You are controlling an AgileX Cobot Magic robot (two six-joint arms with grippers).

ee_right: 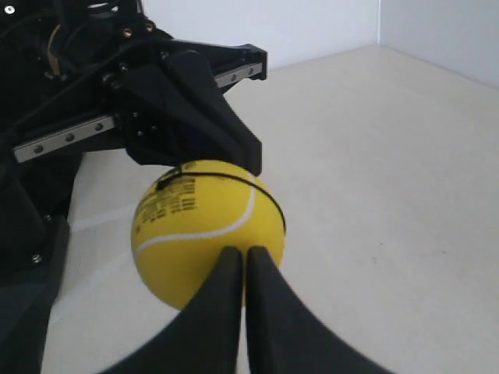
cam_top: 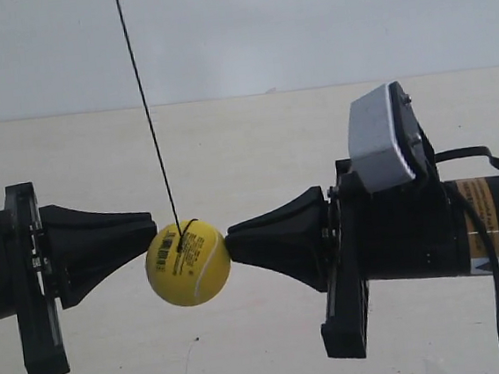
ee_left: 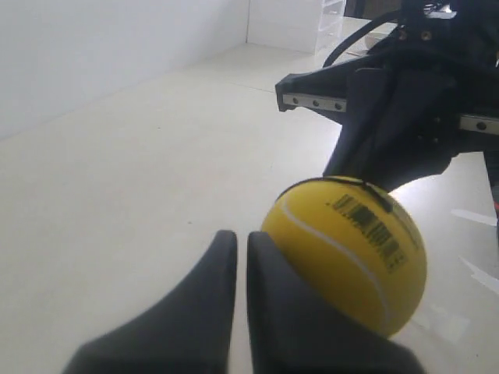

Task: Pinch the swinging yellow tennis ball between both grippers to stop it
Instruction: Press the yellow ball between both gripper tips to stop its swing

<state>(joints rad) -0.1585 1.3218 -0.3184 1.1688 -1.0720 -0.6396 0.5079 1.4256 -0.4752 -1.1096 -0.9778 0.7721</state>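
The yellow tennis ball (cam_top: 188, 265) hangs on a thin dark string (cam_top: 145, 109), barcode label facing the exterior camera. It sits between two black wedge-jawed grippers that point at each other. The tip of the gripper at the exterior view's left (cam_top: 152, 234) touches the ball's left side. The tip of the gripper at the exterior view's right (cam_top: 230, 237), which carries the grey camera module (cam_top: 385, 139), touches the opposite side. My left gripper (ee_left: 242, 238) is shut, with the ball (ee_left: 351, 257) against the side of one finger. My right gripper (ee_right: 243, 253) is shut, its tips on the ball (ee_right: 203, 226).
A pale tabletop (cam_top: 255, 151) lies below, with a white wall (cam_top: 304, 22) behind it. A black cable (cam_top: 493, 287) hangs from the arm at the exterior view's right. The opposite gripper's body fills part of each wrist view (ee_left: 390, 117) (ee_right: 179, 101).
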